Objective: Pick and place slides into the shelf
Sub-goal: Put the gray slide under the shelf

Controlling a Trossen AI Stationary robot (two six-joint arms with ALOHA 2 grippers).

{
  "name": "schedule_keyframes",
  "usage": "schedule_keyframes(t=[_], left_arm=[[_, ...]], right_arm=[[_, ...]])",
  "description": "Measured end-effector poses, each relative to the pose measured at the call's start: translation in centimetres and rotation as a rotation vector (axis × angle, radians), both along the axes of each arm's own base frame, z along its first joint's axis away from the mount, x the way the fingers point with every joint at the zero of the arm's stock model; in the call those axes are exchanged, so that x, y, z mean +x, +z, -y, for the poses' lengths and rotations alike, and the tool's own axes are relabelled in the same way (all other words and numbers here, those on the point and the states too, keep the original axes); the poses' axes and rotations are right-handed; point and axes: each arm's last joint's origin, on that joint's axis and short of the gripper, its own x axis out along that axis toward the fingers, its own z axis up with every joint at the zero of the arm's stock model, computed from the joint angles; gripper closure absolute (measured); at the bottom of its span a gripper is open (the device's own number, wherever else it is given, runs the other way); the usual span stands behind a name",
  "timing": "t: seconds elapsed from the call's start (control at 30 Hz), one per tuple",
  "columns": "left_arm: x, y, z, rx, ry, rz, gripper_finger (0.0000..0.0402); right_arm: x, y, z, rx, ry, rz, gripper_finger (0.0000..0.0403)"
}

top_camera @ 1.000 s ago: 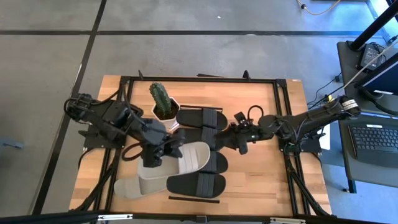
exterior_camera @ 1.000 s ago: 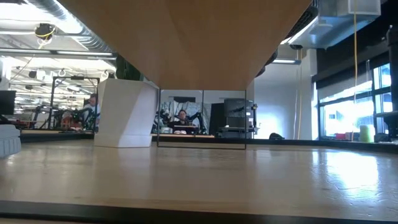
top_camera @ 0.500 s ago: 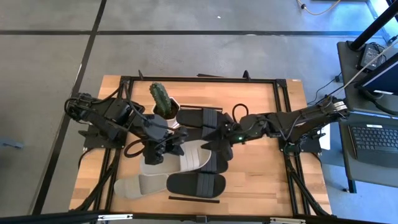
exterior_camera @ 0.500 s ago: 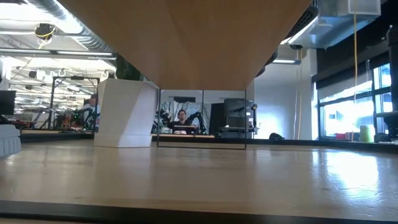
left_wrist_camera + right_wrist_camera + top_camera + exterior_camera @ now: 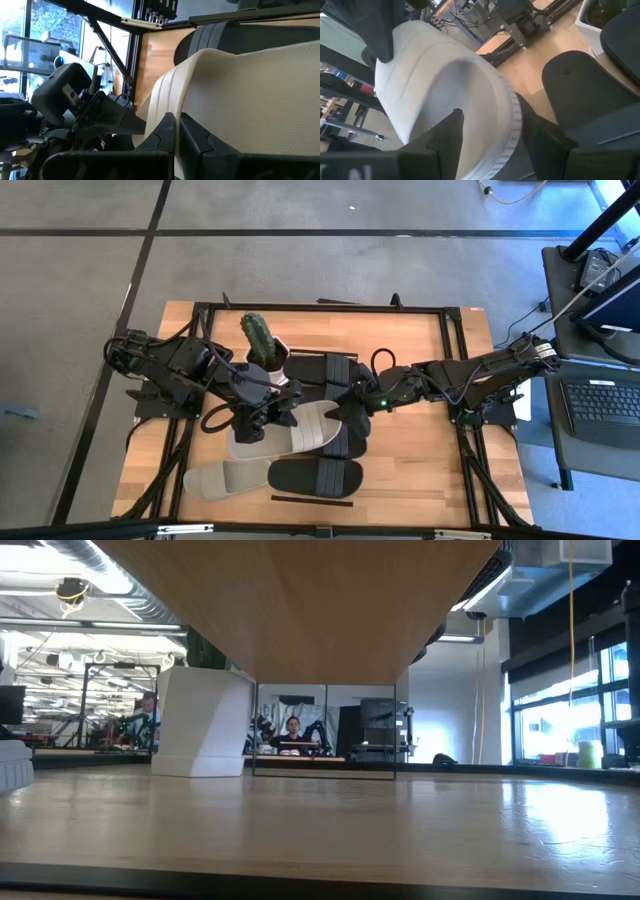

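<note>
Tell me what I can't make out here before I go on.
- High view: the right gripper covers its own contact with the beige slide, so whether it has hold is unclear.
- High view: one black slide lies mostly under that slide and the arm.
- Left wrist view: the left gripper is shut on the beige slide.
- Low view: only part of a grey slide and no arm shows; a wooden underside fills the top.

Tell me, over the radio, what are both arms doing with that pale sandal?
Left gripper shut on grey-beige slide. Right gripper open, fingers straddling its other end. Black slides crowd around; cactus pot close behind.
</note>
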Motion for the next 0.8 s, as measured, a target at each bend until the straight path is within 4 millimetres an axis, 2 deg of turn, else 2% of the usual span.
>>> schedule_keyframes(t=[0.23,0.5,0.63,0.8], left_arm=[[0.05,0.05,-0.01,0.008,0.012,0.010,0.0402],[0.03,0.07,0.00,0.001,0.015,0.009,0.0400],[0.06,0.11,0.05,-0.022,0.015,0.007,0.0381],[0.14,0.23,0.13,-0.043,0.004,0.017,0.0359]], right_arm=[[-0.03,-0.01,-0.08,0.009,0.028,-0.004,0.0224],[-0.04,-0.05,-0.09,-0.015,0.051,-0.004,0.0317],[-0.03,-0.01,-0.10,-0.047,0.065,0.007,0.0362],[-0.06,0.06,-0.20,-0.059,0.084,0.015,0.0365]])
